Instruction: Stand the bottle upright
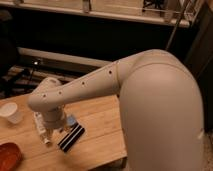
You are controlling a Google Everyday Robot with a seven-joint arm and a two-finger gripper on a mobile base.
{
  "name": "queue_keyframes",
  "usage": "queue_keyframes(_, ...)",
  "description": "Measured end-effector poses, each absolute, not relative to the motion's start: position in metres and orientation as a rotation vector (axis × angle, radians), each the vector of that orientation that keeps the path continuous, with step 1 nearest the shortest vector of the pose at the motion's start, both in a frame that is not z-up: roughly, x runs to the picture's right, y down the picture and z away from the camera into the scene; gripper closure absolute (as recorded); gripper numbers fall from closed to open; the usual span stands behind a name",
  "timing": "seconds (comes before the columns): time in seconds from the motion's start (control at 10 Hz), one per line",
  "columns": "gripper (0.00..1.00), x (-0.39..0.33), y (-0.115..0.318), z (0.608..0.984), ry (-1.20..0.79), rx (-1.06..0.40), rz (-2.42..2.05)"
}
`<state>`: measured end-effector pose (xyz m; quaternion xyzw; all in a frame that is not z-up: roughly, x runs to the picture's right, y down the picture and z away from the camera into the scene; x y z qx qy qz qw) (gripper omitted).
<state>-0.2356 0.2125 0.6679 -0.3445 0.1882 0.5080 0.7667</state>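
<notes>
In the camera view, the bottle (39, 124) lies on its side at the left of the bench (100, 120), so we judge the standing not yet done: grasping it and tipping it upright are left. The gripper (52, 129) hangs above and just right of the bottle, under the arm's wrist, which hides much of it. It is part open, but we cannot tell whether it is touching the bottle. Much of the bottle is covered too; only its left edge and near end show.

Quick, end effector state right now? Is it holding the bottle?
End effector: above and just right of the lying bottle; it is part open; whether it is holding the bottle cannot be told.
</notes>
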Motion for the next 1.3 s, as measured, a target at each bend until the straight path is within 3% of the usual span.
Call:
queue_keyframes(0.5,0.35,-0.305,0.26,0.672,0.37,-0.803,0.961)
queue_keyframes(1.3,0.35,-0.315,0.262,0.715,0.337,-0.693,1.02)
